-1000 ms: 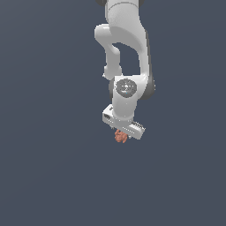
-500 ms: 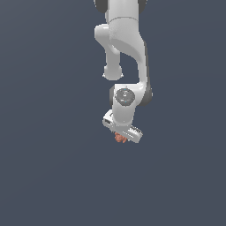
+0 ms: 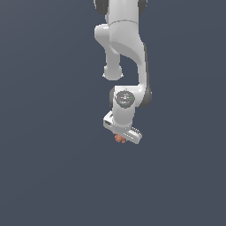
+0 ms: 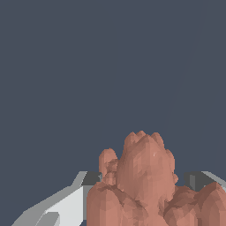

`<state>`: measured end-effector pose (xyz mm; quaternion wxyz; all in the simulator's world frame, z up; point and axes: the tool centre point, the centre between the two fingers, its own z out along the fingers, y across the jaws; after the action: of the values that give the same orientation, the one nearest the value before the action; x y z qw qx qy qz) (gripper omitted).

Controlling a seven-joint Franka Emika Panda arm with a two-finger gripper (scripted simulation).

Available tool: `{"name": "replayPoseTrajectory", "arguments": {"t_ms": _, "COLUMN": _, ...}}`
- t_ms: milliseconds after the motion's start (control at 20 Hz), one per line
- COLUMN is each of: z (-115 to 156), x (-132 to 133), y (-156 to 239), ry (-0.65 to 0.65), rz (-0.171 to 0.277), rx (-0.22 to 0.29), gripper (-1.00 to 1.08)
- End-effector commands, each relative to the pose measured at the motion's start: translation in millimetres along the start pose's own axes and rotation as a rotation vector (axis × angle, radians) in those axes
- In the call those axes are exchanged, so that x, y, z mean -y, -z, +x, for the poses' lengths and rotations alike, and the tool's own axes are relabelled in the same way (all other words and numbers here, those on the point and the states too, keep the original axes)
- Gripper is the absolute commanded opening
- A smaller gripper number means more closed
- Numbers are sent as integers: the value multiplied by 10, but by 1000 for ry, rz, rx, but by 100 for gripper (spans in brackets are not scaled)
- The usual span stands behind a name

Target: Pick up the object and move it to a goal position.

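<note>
Your gripper (image 3: 121,138) is closed on the object (image 3: 119,139), which sits between the fingers. In the exterior view the white arm (image 3: 126,53) reaches down from the frame's upper edge, wrist bent, with the gripper body angled toward that view's lower right; only a small salmon lump of the object shows beneath it. In the wrist view the object (image 4: 145,185) fills the space between the two grey fingers (image 4: 66,205), its ridged bumps rising past their dark tips. Behind it lies plain slate-grey ground.
</note>
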<state>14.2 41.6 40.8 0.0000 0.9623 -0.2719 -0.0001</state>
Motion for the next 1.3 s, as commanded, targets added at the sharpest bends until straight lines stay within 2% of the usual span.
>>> {"name": "replayPoseTrajectory", "arguments": {"t_ms": 0, "z": 1, "x": 0, "y": 0, "ry": 0, "rz": 0, "rx": 0, "gripper": -100}}
{"name": "replayPoseTrajectory", "arguments": {"t_ms": 300, "z": -4, "x": 16, "y": 2, "ry": 0, "rz": 0, "rx": 0, "gripper": -100}}
{"name": "replayPoseTrajectory", "arguments": {"t_ms": 550, "z": -64, "x": 194, "y": 20, "ry": 0, "rz": 0, "rx": 0, "gripper": -100}}
{"name": "replayPoseTrajectory", "arguments": {"t_ms": 800, "z": -180, "x": 550, "y": 56, "ry": 0, "rz": 0, "rx": 0, "gripper": -100}}
{"name": "replayPoseTrajectory", "arguments": {"t_ms": 1250, "z": -436, "x": 1386, "y": 141, "ry": 0, "rz": 0, "rx": 0, "gripper": -100}}
